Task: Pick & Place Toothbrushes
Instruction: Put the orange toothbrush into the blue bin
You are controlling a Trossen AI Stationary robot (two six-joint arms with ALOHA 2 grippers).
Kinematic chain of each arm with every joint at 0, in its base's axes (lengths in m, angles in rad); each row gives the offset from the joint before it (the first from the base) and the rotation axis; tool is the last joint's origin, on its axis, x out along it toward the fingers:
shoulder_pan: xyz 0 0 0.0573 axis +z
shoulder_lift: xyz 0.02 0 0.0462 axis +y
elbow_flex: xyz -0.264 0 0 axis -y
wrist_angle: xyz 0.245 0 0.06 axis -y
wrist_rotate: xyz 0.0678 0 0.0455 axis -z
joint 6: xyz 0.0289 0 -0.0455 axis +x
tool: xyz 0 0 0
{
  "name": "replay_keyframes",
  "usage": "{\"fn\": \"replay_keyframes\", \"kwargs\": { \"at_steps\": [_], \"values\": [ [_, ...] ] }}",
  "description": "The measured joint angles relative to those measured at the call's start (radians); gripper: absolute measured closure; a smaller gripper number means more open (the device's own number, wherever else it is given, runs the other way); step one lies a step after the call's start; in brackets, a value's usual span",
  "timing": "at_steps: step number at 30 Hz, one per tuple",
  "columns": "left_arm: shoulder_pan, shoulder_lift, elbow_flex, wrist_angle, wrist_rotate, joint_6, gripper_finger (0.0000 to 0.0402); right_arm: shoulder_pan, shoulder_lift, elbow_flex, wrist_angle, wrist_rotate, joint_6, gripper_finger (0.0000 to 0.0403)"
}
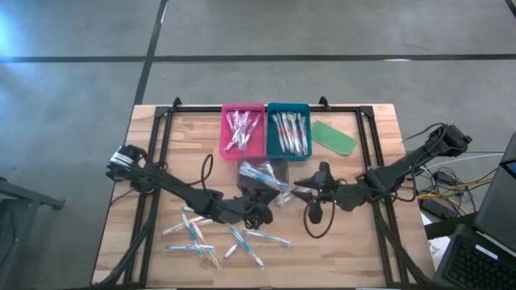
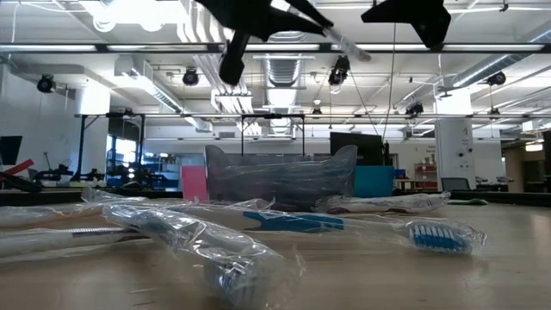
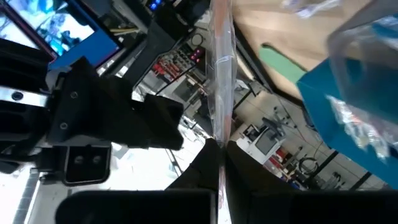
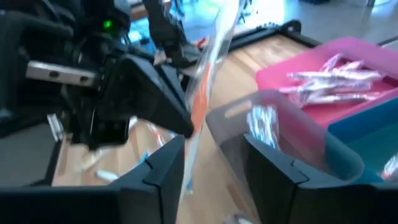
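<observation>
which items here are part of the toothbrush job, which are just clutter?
Job:
- held toothbrush, pinched by left gripper, between the open fingers of right gripper
- loose toothbrushes
- pink tray
- teal tray
- clear tray

Lying about:
- flat green piece
- cables

Three trays [image 1: 243, 107] — pink, teal, clear — two grippers [image 1: 260, 211], one green piece [image 1: 334, 137], dozens of toothbrushes [image 1: 193, 234].

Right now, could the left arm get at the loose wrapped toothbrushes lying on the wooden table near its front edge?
Probably not yet: the left gripper is shut on a wrapped orange toothbrush, raised mid-table. The loose wrapped toothbrushes lie uncovered just below it, so nothing else blocks them.
</observation>
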Motion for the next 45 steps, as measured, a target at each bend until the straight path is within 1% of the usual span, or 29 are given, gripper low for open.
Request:
{"fn": "replay_keyframes", "kwargs": {
  "at_steps": [4,8,10,13,22,29,33,35,37,40,41,45],
  "values": [
    [0.011,0.001,0.043,-0.029,0.023,-0.001,0.0394,-0.023,-0.001,0.000,0.043,-0.004,-0.008,0.0226],
    [0.024,0.002,0.071,-0.039,0.047,-0.006,0.0394,-0.055,-0.001,0.000,0.071,-0.051,-0.010,0.0206],
    [0.031,0.002,0.080,-0.044,0.072,-0.010,0.0394,-0.074,-0.001,0.000,0.094,-0.096,-0.012,0.0199],
    [0.039,0.002,0.083,-0.057,0.095,-0.012,0.0393,-0.104,-0.001,0.005,0.114,-0.172,-0.012,0.0192],
    [0.053,0.002,0.084,-0.057,0.122,-0.007,0.0389,-0.167,-0.001,0.013,0.111,-0.241,-0.012,0.0187],
    [0.069,0.002,0.084,-0.045,0.139,-0.001,0.0388,-0.196,0.002,0.013,0.112,-0.261,-0.012,0.0202],
    [0.084,0.002,0.084,-0.035,0.148,0.001,0.0388,-0.201,0.002,0.011,0.111,-0.264,-0.021,0.0217],
    [0.094,0.002,0.084,-0.029,0.168,-0.001,0.0388,-0.205,0.002,0.011,0.113,-0.264,-0.034,0.0227],
    [0.102,0.002,0.084,-0.026,0.194,-0.001,0.0388,-0.213,0.002,0.011,0.113,-0.264,-0.041,0.0239],
    [0.111,0.002,0.084,-0.022,0.205,0.008,0.0388,-0.226,0.002,0.011,0.112,-0.263,-0.058,0.0261],
    [0.114,0.002,0.085,-0.022,0.232,0.059,0.0388,-0.231,0.002,0.011,0.112,-0.264,-0.060,0.0269],
    [0.121,0.002,0.085,-0.018,0.231,0.127,0.0388,-0.248,0.002,0.011,0.113,-0.268,-0.060,0.0309]
  ]
}}
